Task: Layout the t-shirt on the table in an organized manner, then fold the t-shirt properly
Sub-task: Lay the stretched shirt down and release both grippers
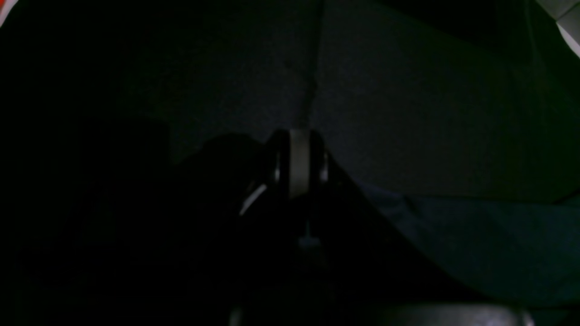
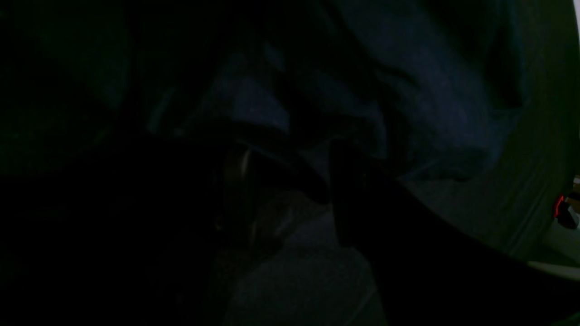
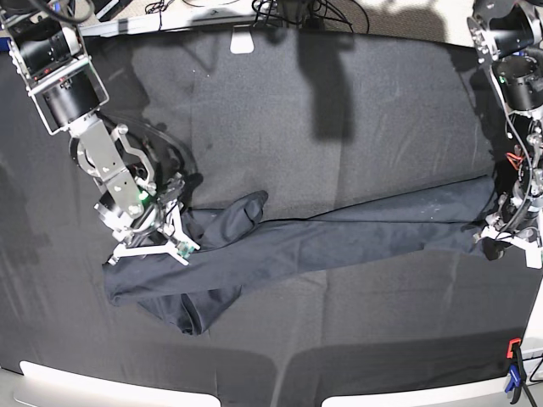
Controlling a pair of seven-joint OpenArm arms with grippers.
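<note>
The dark charcoal t-shirt (image 3: 339, 233) lies pulled into a long band across the table (image 3: 356, 102), bunched and folded over at its left end. My left gripper (image 3: 502, 244) is at the band's right end, shut on the shirt's edge. In the left wrist view its pads (image 1: 299, 158) are pressed together, and the t-shirt (image 1: 408, 113) stretches away from them with a crease. My right gripper (image 3: 161, 229) is closing on the bunched left end. In the dark right wrist view its fingers (image 2: 344, 190) stand apart, with folds of the t-shirt (image 2: 430, 104) around and between them.
An orange and blue clamp (image 3: 512, 365) sits at the table's front right corner, and a red clamp (image 2: 559, 208) shows at the right wrist view's edge. A white tag (image 3: 242, 41) lies at the back edge, with cables behind it.
</note>
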